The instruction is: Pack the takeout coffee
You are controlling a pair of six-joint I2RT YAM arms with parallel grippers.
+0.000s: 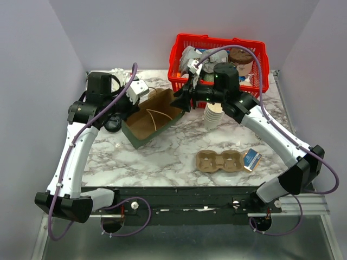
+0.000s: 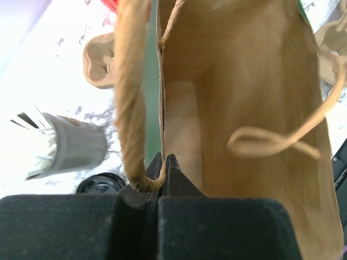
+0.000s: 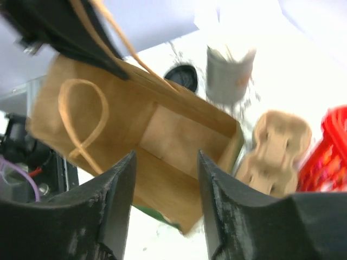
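- On the marble table (image 1: pixel 162 157), left of centre, lies the paper bag (image 1: pixel 154 116), green outside and plain brown inside, with its mouth gaping so the inside shows from above. No print can be seen on it.
- The left gripper (image 2: pixel 164 162) has its jaws pressed together on the bag's rim, with one twisted-paper handle (image 2: pixel 133 108) caught at the pinch.
- The other handle (image 2: pixel 271 142) curls loose inside the bag.
- The right gripper (image 3: pixel 166 160) sits at the bag's opposite end, its jaws apart with nothing between them, and the open bag shows in the gap.
- A stack of white paper cups stands outside the bag, just to its right and under the right arm. A small orange mark shows on the grey holder of white utensils in the right wrist view, too blurred to read.
- A black lid (image 1: pixel 113 124) lies on the table at the bag's left side, well apart from the cups.
- A moulded cardboard cup carrier (image 1: pixel 219 161) lies near the front edge.
- A small blue packet (image 1: pixel 252 158) lies just beside it on the right; its printing is too small to read.
- A red basket (image 1: pixel 217 42) of mixed items stands at the back, with no labels legible.
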